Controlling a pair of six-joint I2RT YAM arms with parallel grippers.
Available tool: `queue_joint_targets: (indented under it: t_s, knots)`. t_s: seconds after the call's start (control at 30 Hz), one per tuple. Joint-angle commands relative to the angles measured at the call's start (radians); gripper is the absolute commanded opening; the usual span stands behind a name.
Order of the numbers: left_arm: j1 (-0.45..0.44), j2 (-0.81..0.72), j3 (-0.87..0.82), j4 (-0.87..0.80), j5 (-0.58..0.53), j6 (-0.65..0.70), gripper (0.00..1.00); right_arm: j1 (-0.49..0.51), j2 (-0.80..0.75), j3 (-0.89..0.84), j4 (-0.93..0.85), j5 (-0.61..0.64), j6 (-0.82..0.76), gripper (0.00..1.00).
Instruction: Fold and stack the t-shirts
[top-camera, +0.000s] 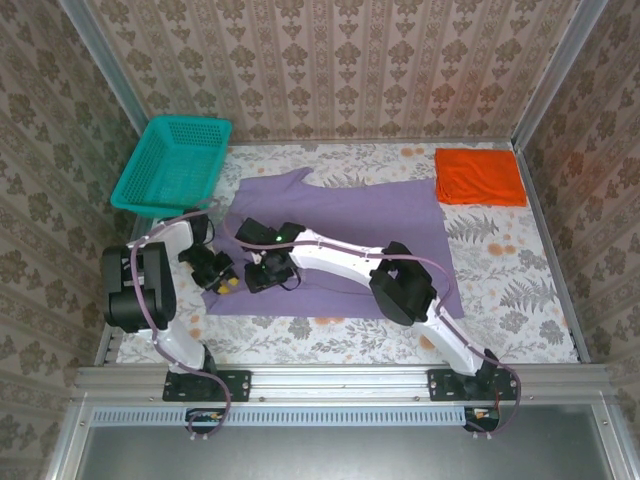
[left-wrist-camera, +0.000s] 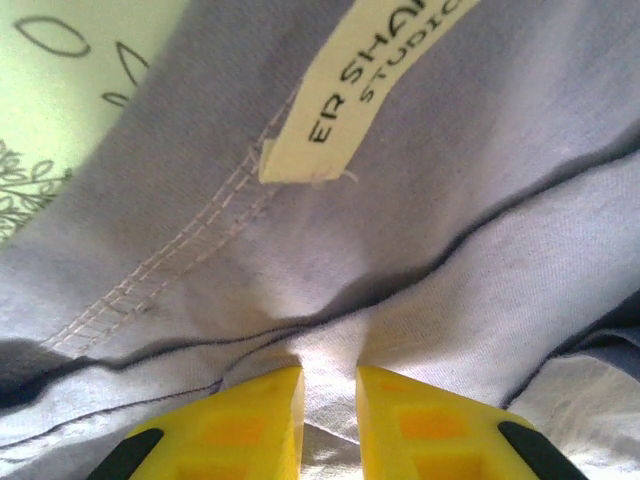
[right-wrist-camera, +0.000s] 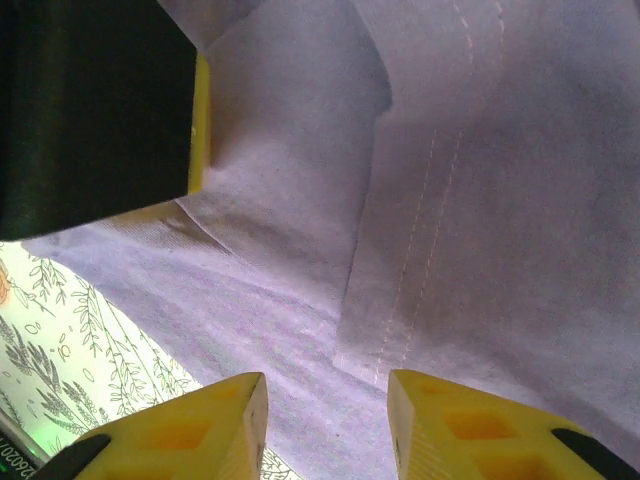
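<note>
The lavender t-shirt (top-camera: 350, 215) lies spread across the middle of the table. Its white neck label (left-wrist-camera: 360, 90) and a stitched hem (left-wrist-camera: 160, 275) show in the left wrist view. My left gripper (top-camera: 222, 280) is at the shirt's near-left edge, and its yellow fingers (left-wrist-camera: 265, 420) are shut on a raised fold of the lavender cloth (left-wrist-camera: 330, 375). Just to its right, my right gripper (top-camera: 268, 272) stands open over the same cloth (right-wrist-camera: 328, 385), next to a stitched edge (right-wrist-camera: 420, 290). The left gripper's finger (right-wrist-camera: 90, 110) shows close by. The orange t-shirt (top-camera: 480, 177) rests as a folded rectangle at the far right.
A teal mesh basket (top-camera: 172, 163) sits at the far left corner, partly over the table edge. The floral tablecloth (top-camera: 510, 270) is bare to the right of the lavender shirt. Patterned walls close in three sides.
</note>
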Motion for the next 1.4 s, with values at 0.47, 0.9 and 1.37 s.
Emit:
queue_joint_targets:
  t_s: [0.47, 0.9, 1.37]
  knots:
    - [0.01, -0.004, -0.009, -0.004, -0.025, 0.04, 0.21, 0.031, 0.154, 0.225, -0.217, 0.077, -0.046, 0.37]
    - [0.01, -0.008, -0.019, 0.0, -0.049, 0.045, 0.21, 0.02, 0.201, 0.303, -0.273, 0.1, -0.023, 0.12]
    - [0.009, -0.003, -0.027, 0.005, -0.109, 0.062, 0.21, -0.053, 0.092, 0.259, -0.187, -0.028, -0.011, 0.0]
